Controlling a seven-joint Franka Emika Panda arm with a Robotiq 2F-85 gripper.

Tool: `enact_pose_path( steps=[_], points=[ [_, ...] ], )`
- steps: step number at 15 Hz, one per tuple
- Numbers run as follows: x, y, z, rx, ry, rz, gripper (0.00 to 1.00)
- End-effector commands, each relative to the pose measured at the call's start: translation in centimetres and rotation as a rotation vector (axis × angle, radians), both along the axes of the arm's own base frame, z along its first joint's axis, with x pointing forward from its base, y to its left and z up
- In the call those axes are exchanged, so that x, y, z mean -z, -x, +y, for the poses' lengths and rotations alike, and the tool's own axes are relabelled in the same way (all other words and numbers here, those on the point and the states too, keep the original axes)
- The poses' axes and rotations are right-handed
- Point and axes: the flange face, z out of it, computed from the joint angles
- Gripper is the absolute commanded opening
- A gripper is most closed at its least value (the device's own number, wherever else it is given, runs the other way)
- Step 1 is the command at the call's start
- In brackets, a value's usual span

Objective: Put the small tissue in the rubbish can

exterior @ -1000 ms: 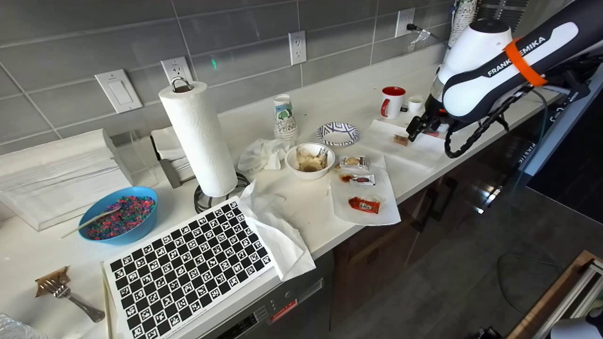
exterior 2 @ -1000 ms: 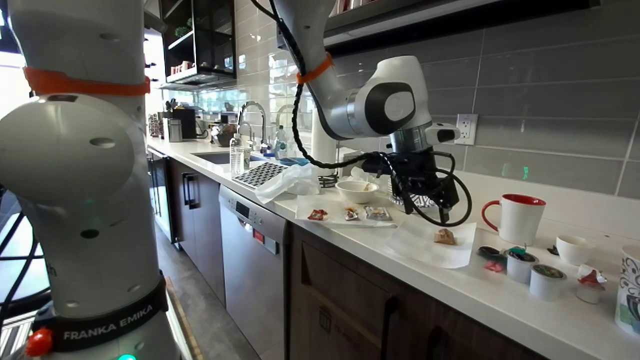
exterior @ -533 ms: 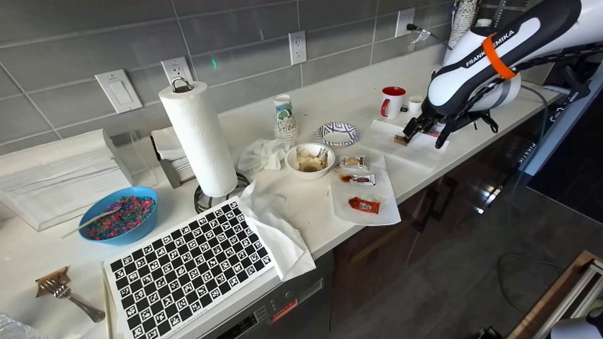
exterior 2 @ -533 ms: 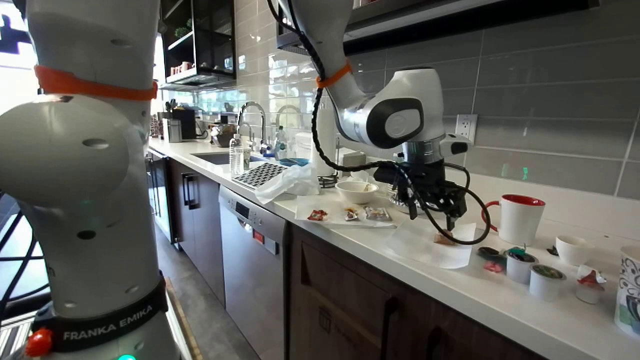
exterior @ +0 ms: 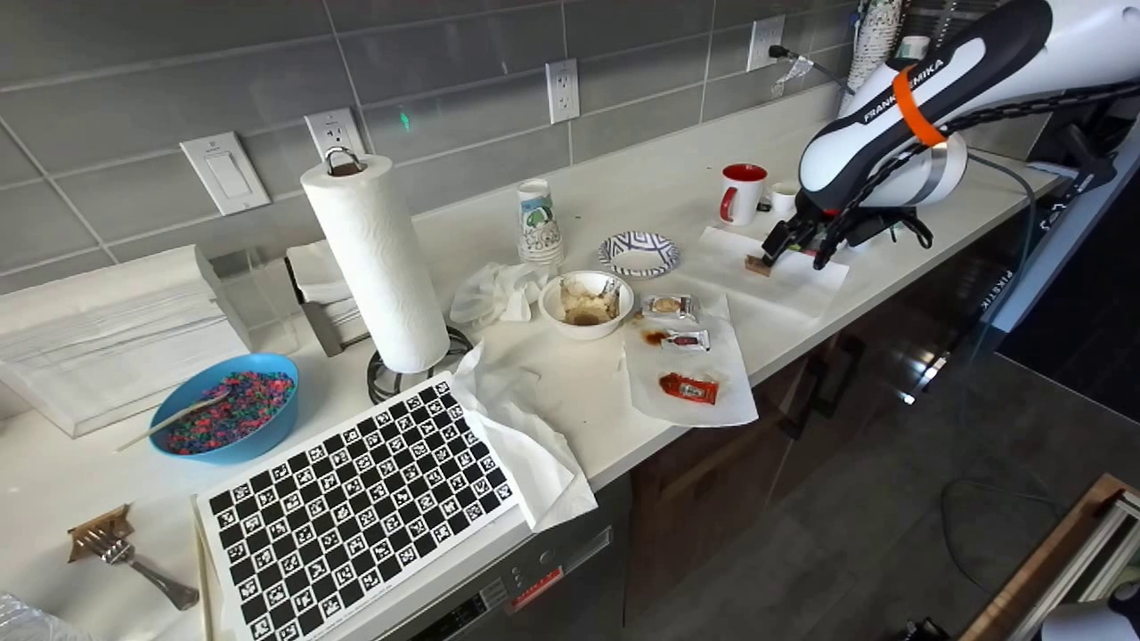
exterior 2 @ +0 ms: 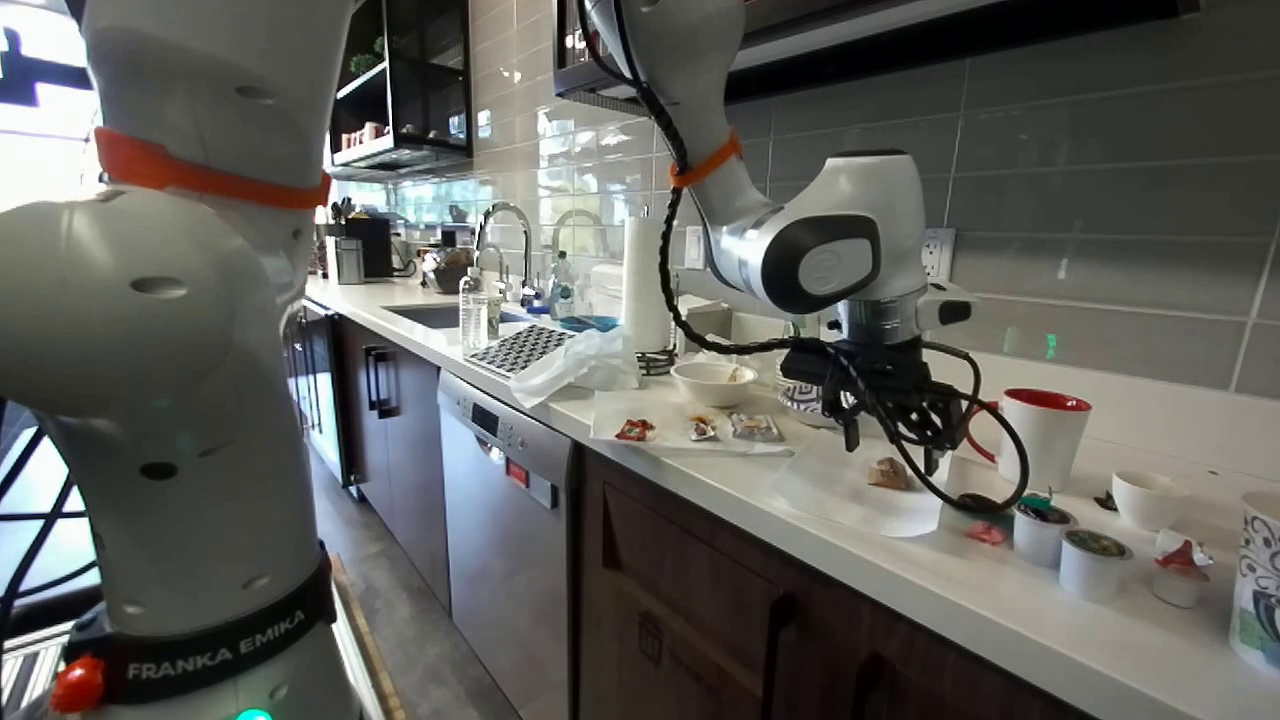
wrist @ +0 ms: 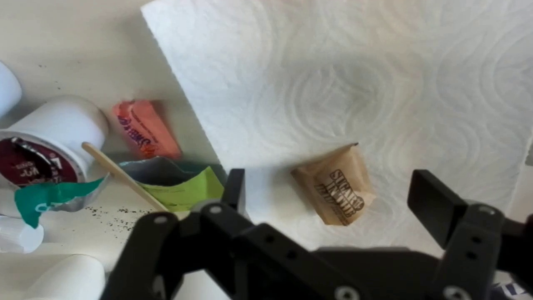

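My gripper point(wrist: 331, 185) stands open above a white paper towel sheet point(wrist: 316, 71). A brown sugar packet point(wrist: 337, 189) lies on that sheet, seen between the two spread fingers in the wrist view and touching neither. In both exterior views the fingertips hang low over the sheet, close to the packet point(exterior: 757, 265) point(exterior 2: 889, 474). A crumpled white tissue point(exterior: 500, 296) rests beside a used bowl point(exterior: 586, 305), well away from the gripper. Which white paper is the small tissue, I cannot tell. The rubbish can is out of view.
Left of the sheet in the wrist view are a pink packet point(wrist: 145, 129), a torn green packet point(wrist: 183, 189), a wooden stirrer point(wrist: 125, 177) and coffee pods point(wrist: 62, 125). A red-and-white mug point(exterior 2: 1042, 440) stands behind the gripper. Sauce packets point(exterior: 689, 389) lie near the counter's front edge.
The arm has come down and shifted toward the mug's side in an exterior view, bringing the gripper low over the sheet by the brown packet. Its jaws have stayed open; the objects have not moved.
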Motion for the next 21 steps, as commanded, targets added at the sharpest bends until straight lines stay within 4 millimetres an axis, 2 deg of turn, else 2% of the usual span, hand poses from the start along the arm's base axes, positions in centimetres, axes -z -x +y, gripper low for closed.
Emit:
enact_pose_path(
  steps=[1, 4, 6, 7, 9, 10, 11, 12, 16, 17, 21],
  points=[
    [0.8, -1.7, -0.4, -0.025, -0.017, -0.016, 0.97],
    [1.2, -2.6, -0.4, -0.040, -0.021, -0.020, 0.85],
    [1.4, -3.1, -0.3, -0.051, -0.026, -0.024, 0.83],
    [1.7, -3.2, -0.2, -0.055, -0.030, -0.024, 0.75],
    [2.0, -3.6, 0.0, -0.061, -0.036, -0.024, 0.67],
    [2.1, -3.7, 0.0, -0.064, -0.037, -0.024, 0.54],
    [2.2, -3.8, 0.0, -0.067, -0.038, -0.023, 0.46],
    [2.2, -3.9, 0.0, -0.070, -0.038, -0.024, 0.32],
    [2.1, -4.0, -0.1, -0.071, -0.035, -0.029, 0.03],
    [2.0, -4.0, -0.1, -0.068, -0.033, -0.031, 0.00],
    [1.6, -3.8, -0.3, -0.057, -0.028, -0.036, 0.00]
  ],
)
